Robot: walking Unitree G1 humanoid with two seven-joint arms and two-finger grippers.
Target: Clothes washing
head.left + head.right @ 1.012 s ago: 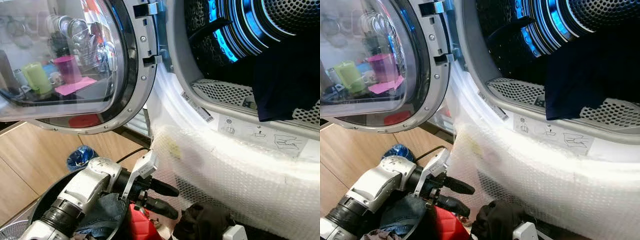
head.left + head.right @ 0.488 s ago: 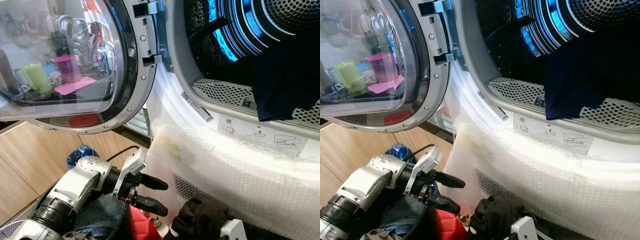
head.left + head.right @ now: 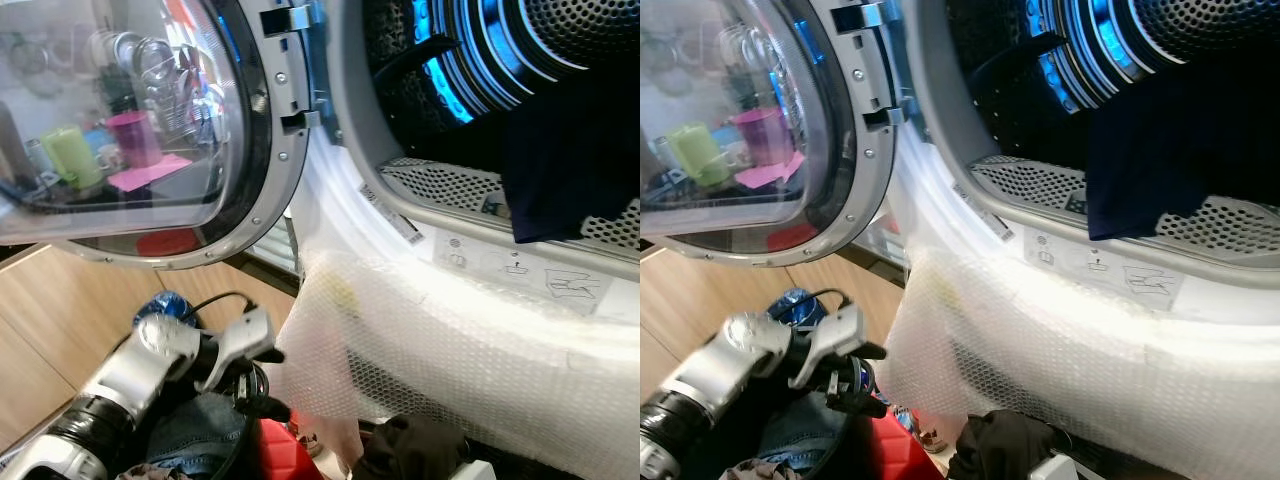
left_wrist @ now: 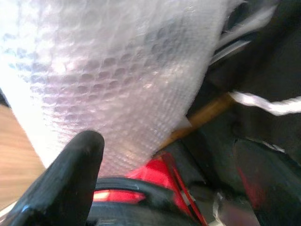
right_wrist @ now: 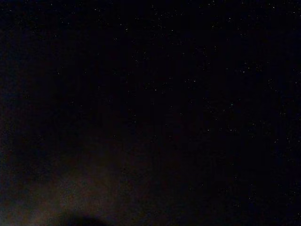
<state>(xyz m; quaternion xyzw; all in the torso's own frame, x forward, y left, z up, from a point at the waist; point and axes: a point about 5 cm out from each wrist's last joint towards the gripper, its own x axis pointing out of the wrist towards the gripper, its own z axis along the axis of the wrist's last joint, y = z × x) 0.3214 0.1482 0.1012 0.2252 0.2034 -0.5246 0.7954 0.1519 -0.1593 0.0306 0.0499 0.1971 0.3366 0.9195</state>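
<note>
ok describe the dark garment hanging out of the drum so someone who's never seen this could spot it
Find the open machine's round drum, lit blue inside. At its lower right, a dark navy garment drapes from inside over the perforated grey lip. It is the only cloth up at the opening; the other clothes lie low, beneath the bubble wrap.

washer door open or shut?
Open. The door is swung out to the left, and the drum is exposed with a dark garment hanging over its lip.
</note>
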